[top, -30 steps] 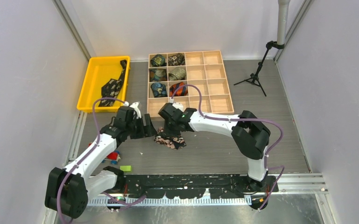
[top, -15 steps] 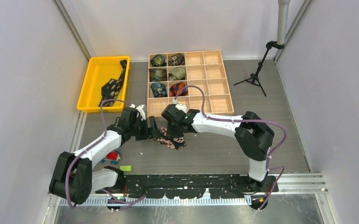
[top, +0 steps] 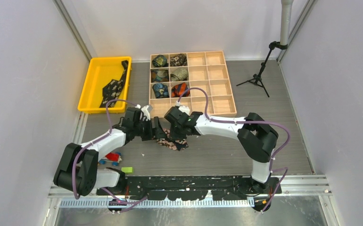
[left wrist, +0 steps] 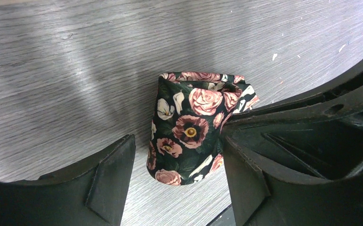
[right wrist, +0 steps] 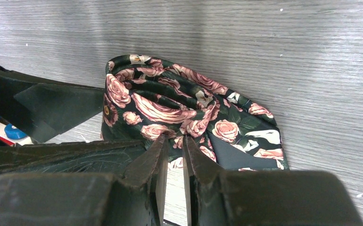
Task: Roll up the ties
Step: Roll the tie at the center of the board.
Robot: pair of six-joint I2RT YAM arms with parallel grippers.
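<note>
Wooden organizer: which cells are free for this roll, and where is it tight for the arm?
Free: the two right columns of the organizer, every cell bare, bordered on the left by six rolled ties. Crowded: the table at its near edge, where the left gripper straddles the floral tie and the right gripper pinches it.

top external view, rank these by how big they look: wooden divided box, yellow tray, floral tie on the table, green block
1. wooden divided box
2. yellow tray
3. floral tie, partly covered, so only its visible part is judged
4. green block
</note>
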